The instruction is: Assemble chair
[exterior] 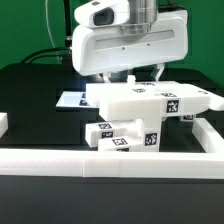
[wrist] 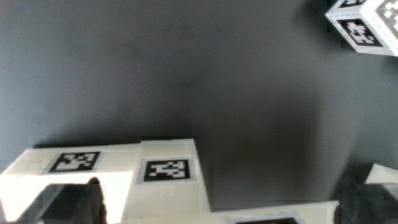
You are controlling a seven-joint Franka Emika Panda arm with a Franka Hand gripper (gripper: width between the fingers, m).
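Observation:
In the exterior view my gripper (exterior: 133, 76) hangs just above a large flat white chair panel (exterior: 150, 98) that carries black-and-white tags. Its fingers stand wide apart, open, with nothing gripped between them. Smaller tagged white chair blocks (exterior: 122, 136) lie under and in front of that panel. In the wrist view the gripper (wrist: 222, 206) shows as two dark fingers (wrist: 71, 205) at the frame's edge. One finger is over a white tagged panel (wrist: 125, 165). Another tagged chair part (wrist: 365, 26) sits in the far corner on the black table.
A long plain white border rail (exterior: 110, 163) runs along the front of the black table (exterior: 35, 95), with raised ends at both sides. The marker board (exterior: 74, 100) lies flat behind the parts on the exterior view's left.

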